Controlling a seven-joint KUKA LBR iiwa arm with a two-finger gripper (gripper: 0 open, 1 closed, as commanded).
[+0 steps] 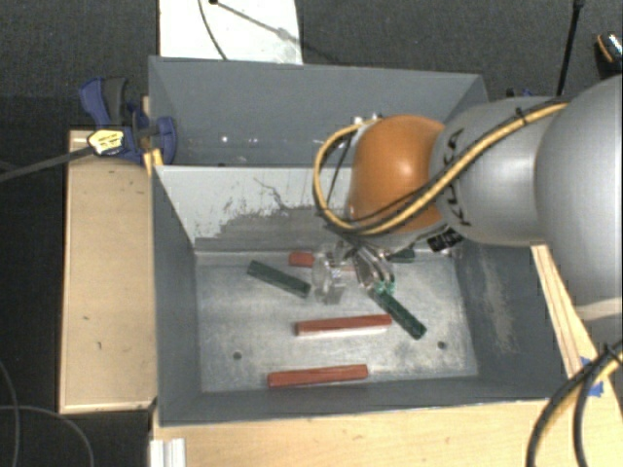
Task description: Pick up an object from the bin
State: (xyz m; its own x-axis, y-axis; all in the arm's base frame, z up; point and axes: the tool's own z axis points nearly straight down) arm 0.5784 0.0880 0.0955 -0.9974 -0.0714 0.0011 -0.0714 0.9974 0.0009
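Observation:
My gripper point(343, 274) hangs low in the back middle of the bin, under the arm's orange cover. A dark green stick point(279, 278) lies just to its left, angled across the floor, and a short red piece point(301, 258) lies behind that stick near the back wall. Another dark green stick point(401, 315) slants away from the gripper toward the front right. A red stick point(343, 327) lies flat on the floor just in front of the gripper. I see nothing held in the gripper.
A second red stick point(318, 377) lies near the bin's front wall. The arm comes in from the right and covers the bin's back right corner. The floor at the left and the front right is bare metal.

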